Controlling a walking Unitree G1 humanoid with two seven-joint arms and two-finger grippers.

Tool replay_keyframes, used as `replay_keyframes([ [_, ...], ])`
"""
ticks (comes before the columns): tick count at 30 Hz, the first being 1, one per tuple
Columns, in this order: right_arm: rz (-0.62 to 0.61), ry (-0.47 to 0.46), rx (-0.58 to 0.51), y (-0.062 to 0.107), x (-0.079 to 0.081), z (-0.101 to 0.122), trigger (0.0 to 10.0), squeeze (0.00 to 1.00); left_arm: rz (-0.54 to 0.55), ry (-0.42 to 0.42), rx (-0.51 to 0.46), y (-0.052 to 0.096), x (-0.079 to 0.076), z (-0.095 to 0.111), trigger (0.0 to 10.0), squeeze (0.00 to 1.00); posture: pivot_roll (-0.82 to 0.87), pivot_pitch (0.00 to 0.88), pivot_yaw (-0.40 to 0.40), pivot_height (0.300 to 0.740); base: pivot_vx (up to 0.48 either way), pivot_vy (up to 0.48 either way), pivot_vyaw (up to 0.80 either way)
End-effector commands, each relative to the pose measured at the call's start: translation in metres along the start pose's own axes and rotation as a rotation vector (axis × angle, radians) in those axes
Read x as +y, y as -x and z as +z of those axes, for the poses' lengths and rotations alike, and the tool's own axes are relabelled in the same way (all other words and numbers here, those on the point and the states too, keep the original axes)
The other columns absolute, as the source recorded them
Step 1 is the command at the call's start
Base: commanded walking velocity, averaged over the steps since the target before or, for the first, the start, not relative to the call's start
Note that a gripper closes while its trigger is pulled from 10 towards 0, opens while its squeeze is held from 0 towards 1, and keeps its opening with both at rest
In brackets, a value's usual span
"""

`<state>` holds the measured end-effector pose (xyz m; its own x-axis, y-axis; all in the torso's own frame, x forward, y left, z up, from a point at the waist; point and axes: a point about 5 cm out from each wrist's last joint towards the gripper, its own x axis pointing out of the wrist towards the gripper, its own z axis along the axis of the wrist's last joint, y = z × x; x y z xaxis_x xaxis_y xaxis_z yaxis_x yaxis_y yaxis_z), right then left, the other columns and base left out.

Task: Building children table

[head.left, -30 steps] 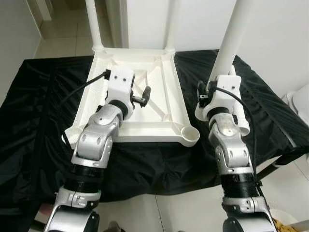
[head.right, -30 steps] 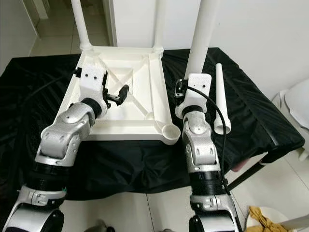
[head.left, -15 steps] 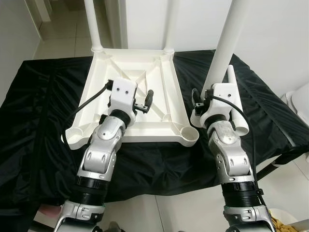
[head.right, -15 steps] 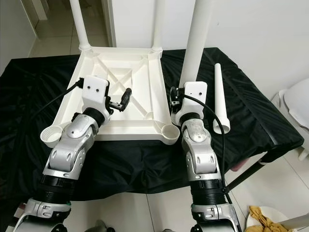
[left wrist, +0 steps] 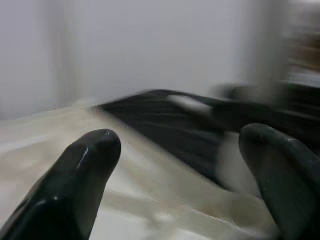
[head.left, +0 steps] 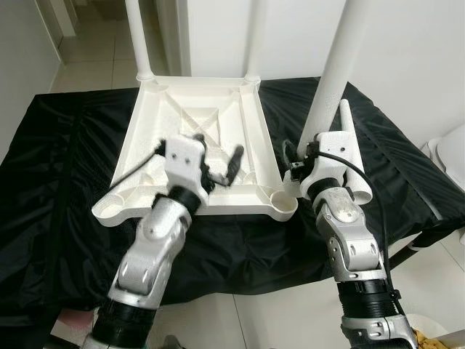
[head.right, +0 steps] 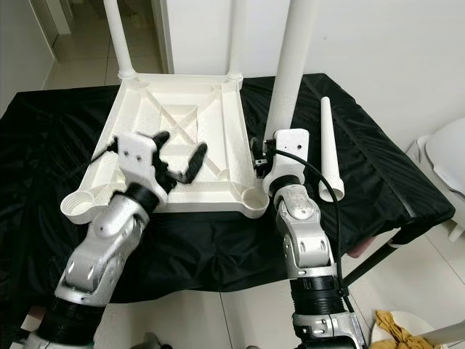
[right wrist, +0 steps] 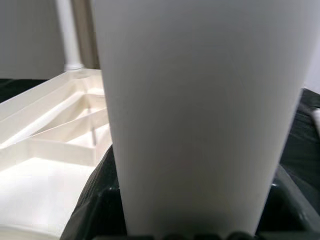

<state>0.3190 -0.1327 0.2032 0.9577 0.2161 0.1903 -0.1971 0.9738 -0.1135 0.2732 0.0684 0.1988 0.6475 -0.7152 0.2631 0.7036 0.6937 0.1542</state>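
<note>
Left eye view: my right end effector (head.left: 305,161) clamps the stiff, light, slick white plastic table leg (head.left: 333,69) low down; my left end effector (head.left: 218,161) gapes empty over the upturned white plastic tabletop (head.left: 251,131).

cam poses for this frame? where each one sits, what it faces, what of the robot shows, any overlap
Left eye, head, looking forward and down: upturned white tabletop on black cloth, both silver arms.
Right eye, same head: same scene; loose leg lying on the cloth.
Left wrist: along the open left gripper over the tabletop, blurred.
Right wrist: right gripper clamping the held leg.
Shared: the tabletop.
</note>
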Motion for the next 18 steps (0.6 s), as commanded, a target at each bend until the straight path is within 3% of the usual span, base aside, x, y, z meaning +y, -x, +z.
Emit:
replay_keyframes([
  [1, 0.017, -0.005, -0.019, 0.000, 0.002, 0.003, 10.0, 0.00, -0.089, -0.014, -0.011, -0.002, -0.008, 0.001, 10.0, 0.00, -0.06, 0.000, -0.008, 0.740, 0.000, 0.000, 0.00],
  [4, 0.035, -0.008, -0.018, 0.000, 0.002, 0.003, 10.0, 0.00, -0.130, -0.010, -0.005, 0.000, -0.012, -0.001, 10.0, 0.00, -0.06, 0.000, -0.008, 0.740, 0.000, 0.000, 0.00],
  [6, 0.080, -0.042, -0.011, 0.000, 0.002, 0.001, 10.0, 0.00, -0.226, 0.023, 0.010, 0.005, -0.021, -0.002, 10.0, 0.00, -0.06, 0.000, -0.013, 0.740, 0.000, 0.000, 0.00],
  [18, 0.192, -0.122, -0.006, 0.005, -0.009, -0.009, 10.0, 0.00, -0.311, 0.047, 0.030, 0.010, -0.024, 0.004, 10.0, 0.00, -0.06, 0.009, -0.005, 0.740, 0.000, 0.000, 0.00],
])
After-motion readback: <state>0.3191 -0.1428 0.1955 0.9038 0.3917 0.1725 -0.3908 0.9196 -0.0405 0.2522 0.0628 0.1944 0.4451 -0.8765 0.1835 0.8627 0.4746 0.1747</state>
